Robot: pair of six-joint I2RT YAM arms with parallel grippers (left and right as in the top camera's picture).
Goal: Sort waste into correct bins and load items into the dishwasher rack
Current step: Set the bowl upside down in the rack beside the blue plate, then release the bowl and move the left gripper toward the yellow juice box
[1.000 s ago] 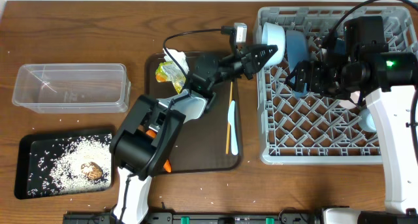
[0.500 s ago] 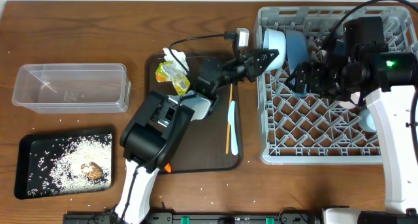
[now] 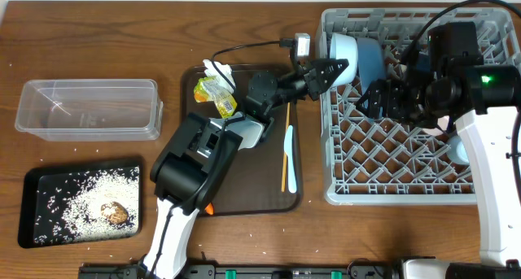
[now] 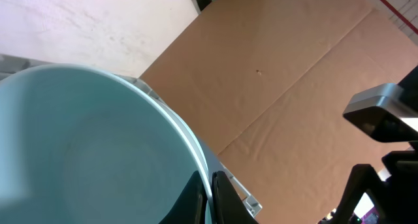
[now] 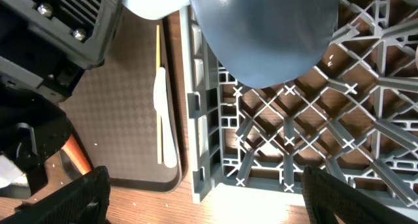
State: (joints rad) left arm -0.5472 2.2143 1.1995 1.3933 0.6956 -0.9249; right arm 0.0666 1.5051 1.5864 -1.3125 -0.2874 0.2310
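Left tool (image 3: 335,68) pinches the pale blue bowl (image 3: 342,45); right tool (image 3: 376,97) stands spread wide.

Overhead top-down; wrists close by rack (image 3: 383,161)

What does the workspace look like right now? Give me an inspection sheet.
Surface: wooden table.
Job's things: pale blue bowl at the dishwasher rack, at its corner nearest the brown serving tray; blue plate propped in the rack beside it; spoon, chopsticks, snack wrapper and tissue on the serving tray; rice and brown lump in the black tray; clear tub looks empty.
Clutter: stray rice grains in the black tray.
Grippers: left gripper, jaws shut on the bowl's rim; right gripper, jaws open above the rack, holding nothing.
Cables: black cable arcs over the serving tray.
Surroundings: cardboard sheet and pale wall.
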